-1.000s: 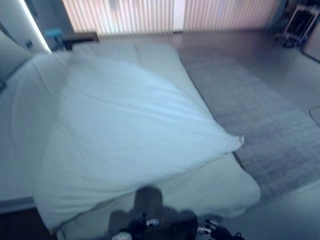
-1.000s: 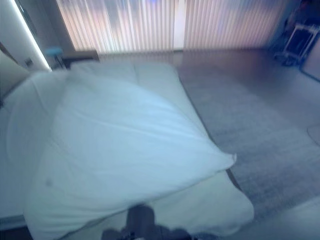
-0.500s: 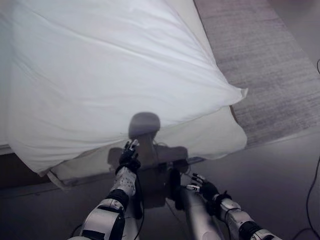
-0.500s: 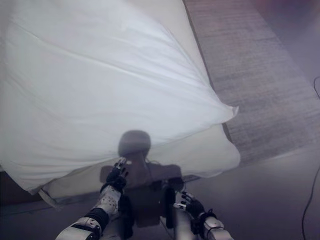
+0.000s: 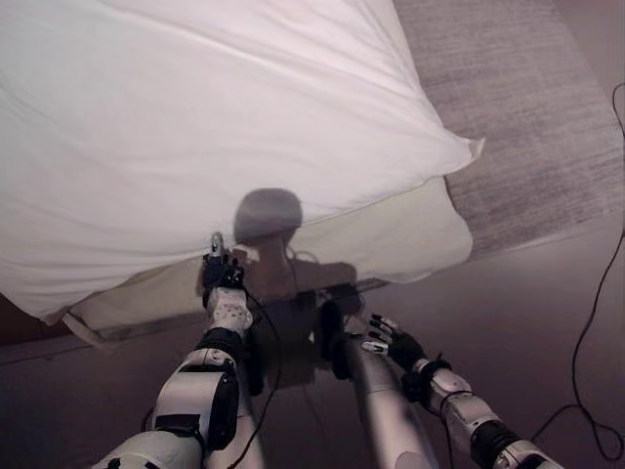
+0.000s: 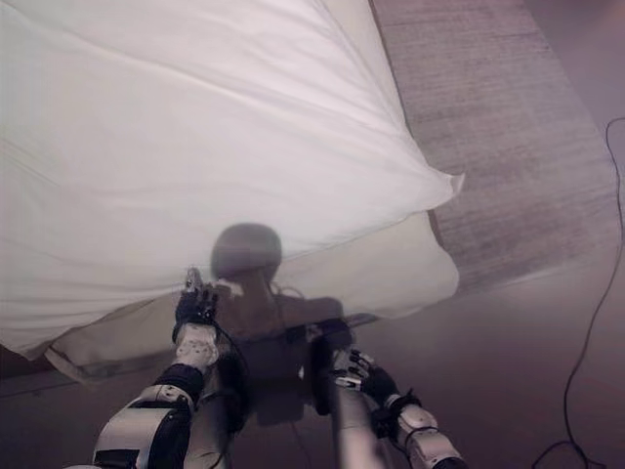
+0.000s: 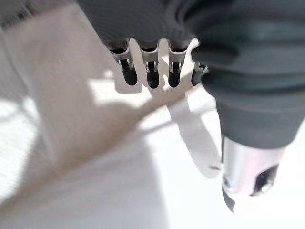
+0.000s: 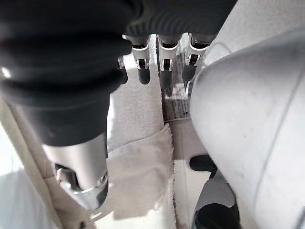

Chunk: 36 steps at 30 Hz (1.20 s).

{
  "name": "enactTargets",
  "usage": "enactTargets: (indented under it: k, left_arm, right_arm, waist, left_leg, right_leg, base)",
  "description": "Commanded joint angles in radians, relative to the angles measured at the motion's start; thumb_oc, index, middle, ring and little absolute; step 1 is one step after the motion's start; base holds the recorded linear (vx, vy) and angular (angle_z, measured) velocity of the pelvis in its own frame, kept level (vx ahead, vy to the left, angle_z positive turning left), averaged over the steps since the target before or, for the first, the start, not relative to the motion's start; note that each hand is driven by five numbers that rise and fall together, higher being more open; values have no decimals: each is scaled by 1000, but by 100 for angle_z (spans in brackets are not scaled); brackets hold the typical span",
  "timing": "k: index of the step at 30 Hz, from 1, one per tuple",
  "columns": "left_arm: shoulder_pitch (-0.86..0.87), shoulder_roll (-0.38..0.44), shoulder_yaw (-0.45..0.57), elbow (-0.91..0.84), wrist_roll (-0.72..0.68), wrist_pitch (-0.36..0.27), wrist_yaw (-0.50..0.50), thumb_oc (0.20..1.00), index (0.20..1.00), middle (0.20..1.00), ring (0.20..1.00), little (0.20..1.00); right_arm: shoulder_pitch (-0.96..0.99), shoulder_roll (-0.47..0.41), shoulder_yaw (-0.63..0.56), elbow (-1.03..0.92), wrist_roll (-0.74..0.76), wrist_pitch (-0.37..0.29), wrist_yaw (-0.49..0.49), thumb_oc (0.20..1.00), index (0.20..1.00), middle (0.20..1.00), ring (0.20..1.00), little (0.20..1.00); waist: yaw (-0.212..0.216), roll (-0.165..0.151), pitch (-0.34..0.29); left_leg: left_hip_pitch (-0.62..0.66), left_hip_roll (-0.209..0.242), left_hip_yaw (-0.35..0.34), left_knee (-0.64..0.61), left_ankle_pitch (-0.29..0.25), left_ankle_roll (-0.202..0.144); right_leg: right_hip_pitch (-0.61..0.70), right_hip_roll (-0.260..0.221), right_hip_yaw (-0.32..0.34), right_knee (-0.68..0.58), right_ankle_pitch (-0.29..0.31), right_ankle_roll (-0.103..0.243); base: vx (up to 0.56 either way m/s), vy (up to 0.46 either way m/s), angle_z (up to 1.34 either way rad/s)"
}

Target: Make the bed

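Duvet (image 5: 225,127) unlabelled on bed (image 5: 410,234); left hand (image 5: 221,278) and right hand (image 5: 393,344) slack-fingered, holding nothing.

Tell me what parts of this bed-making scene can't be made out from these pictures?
- Head of the bed: cut off by the left edge of both eye views.
- Mattress top: covered by the white duvet.
- Left hand: at the duvet's edge, contact unclear from the eye views.
- Right hand: hangs low over the floor, fingers relaxed.
- Rug: cut off by the right edge.
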State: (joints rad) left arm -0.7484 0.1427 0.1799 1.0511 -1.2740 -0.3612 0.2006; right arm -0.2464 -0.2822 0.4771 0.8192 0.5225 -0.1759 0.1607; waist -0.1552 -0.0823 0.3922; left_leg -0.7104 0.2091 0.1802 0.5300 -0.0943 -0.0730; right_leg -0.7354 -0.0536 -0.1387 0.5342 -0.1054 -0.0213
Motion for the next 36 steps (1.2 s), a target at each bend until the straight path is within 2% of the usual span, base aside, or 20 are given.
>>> enactTargets:
  k: [1, 4, 8, 13, 17, 18, 19, 20, 21, 26, 29, 32, 34, 35, 36]
  left_arm:
    - [-35, 16, -3, -5, 2, -62, 9, 1000, 1000, 1000, 1000, 1000]
    - [-47, 35, 20, -39, -27, -93, 11, 1000, 1000, 1000, 1000, 1000]
    - [-48, 66, 40, -76, -52, -103, -17, 1000, 1000, 1000, 1000, 1000]
    - [-60, 116, 42, -57, -61, -87, -19, 1000, 1000, 1000, 1000, 1000]
    - [-90, 163, 42, -30, -36, -87, 21, 1000, 1000, 1000, 1000, 1000]
    - [-101, 173, 44, -27, -38, -92, 33, 950, 950, 950, 950, 950]
    - [-116, 195, 45, -11, -20, -90, 57, 595, 595, 595, 595, 595]
    - [-118, 197, 46, -10, -19, -89, 59, 539, 539, 539, 539, 539]
    - [-131, 202, 49, -5, -11, -99, 83, 200, 200, 200, 200, 200]
    - [-139, 202, 52, -21, 1, -118, 108, 200, 200, 200, 200, 200]
    - [-144, 172, 44, -77, -6, -148, 102, 200, 200, 200, 200, 200]
    - [-112, 109, 13, -216, -12, -183, 64, 200, 200, 200, 200, 200]
    - [-83, 26, -32, -337, -33, -201, 30, 200, 200, 200, 200, 200]
    - [-81, 24, -33, -340, -32, -202, 32, 200, 200, 200, 200, 200]
    - [-71, -1, -53, -382, -45, -205, 9, 200, 200, 200, 200, 200]
  right_arm:
    - [48, -18, 32, -77, 17, -49, -4, 1000, 1000, 1000, 1000, 1000]
    - [59, -17, 35, -83, 14, -53, -13, 1000, 1000, 1000, 1000, 1000]
    - [69, -11, 35, -90, 6, -52, -20, 1000, 1000, 1000, 1000, 1000]
    - [76, -8, 33, -91, 6, -50, -26, 1000, 1000, 1000, 1000, 1000]
    - [75, -10, 35, -87, 7, -52, -31, 1000, 1000, 1000, 1000, 1000]
    - [76, -11, 36, -88, 10, -51, -31, 1000, 1000, 1000, 1000, 1000]
    - [76, -14, 38, -94, 11, -50, -30, 1000, 1000, 1000, 1000, 1000]
    - [76, -13, 38, -95, 11, -50, -31, 1000, 1000, 1000, 1000, 1000]
    - [78, -16, 40, -97, 13, -50, -31, 1000, 1000, 1000, 1000, 1000]
    - [84, -19, 36, -107, 31, -50, -27, 1000, 1000, 1000, 1000, 1000]
    - [81, -2, 28, -102, 125, -38, 10, 1000, 1000, 1000, 1000, 1000]
    - [38, 45, 20, -96, 259, -19, 44, 1000, 1000, 1000, 1000, 1000]
    - [-18, 92, 21, -68, 416, 29, 114, 1000, 1000, 1000, 1000, 1000]
    - [-21, 91, 19, -64, 418, 29, 117, 1000, 1000, 1000, 1000, 1000]
    - [-58, 114, 28, -43, 473, 57, 126, 1000, 1000, 1000, 1000, 1000]
  waist:
    - [-18, 9, -77]
    - [-12, 10, -80]
    - [-7, 6, -79]
    - [-1, 6, -80]
    - [1, 9, -80]
    - [2, 8, -80]
    - [2, 8, -78]
    - [1, 8, -77]
    - [2, 9, -77]
    - [4, 13, -78]
    - [12, 18, -77]
    - [31, 24, -65]
    - [56, 38, -50]
    - [57, 38, -48]
    - [66, 45, -44]
  left_leg:
    - [-40, 28, -19, 5, 27, -56]
    - [-33, 24, -22, -6, 26, -59]
    - [-26, 18, -18, -19, 32, -55]
    - [-22, 18, -13, -22, 32, -54]
    - [-21, 16, -12, -21, 33, -52]
    - [-23, 15, -12, -21, 34, -54]
    - [-26, 16, -15, -18, 36, -53]
    - [-26, 16, -16, -17, 36, -53]
    - [-30, 17, -17, -15, 34, -52]
    - [-31, 19, -13, -15, 33, -51]
    - [-22, 16, -13, -23, 36, -52]
    - [-13, 8, -20, -22, 31, -52]
    - [-5, -3, -24, -32, 34, -47]
    - [-3, -4, -24, -33, 33, -46]
    - [1, -9, -25, -40, 34, -45]
  right_leg:
    - [-4, -51, 14, -87, 47, 133]
    - [0, -47, 15, -93, 43, 132]
    - [4, -48, 19, -106, 52, 132]
    - [5, -51, 20, -107, 53, 133]
    - [3, -52, 20, -105, 57, 134]
    - [3, -53, 19, -106, 58, 135]
    - [1, -54, 17, -105, 58, 135]
    - [0, -54, 16, -105, 58, 135]
    - [-1, -55, 15, -104, 58, 136]
    - [-5, -56, 18, -103, 59, 136]
    - [4, -57, 19, -112, 61, 138]
    - [18, -56, 19, -117, 58, 139]
    - [28, -62, 17, -119, 59, 139]
    - [30, -62, 17, -119, 59, 139]
    - [33, -65, 17, -122, 61, 139]
  base:
    - [0, 0, 0]
    - [46, -8, 2]
    - [28, 12, 2]
    - [0, 0, 0]
    - [0, 0, 0]
    - [0, 0, 0]
    - [0, 0, 0]
    - [0, 0, 0]
    - [0, 0, 0]
    - [-1, 3, -1]
    - [0, 0, 0]
    - [0, 0, 0]
    - [-1, 30, 5]
    - [9, 29, 10]
    - [-6, 28, 10]
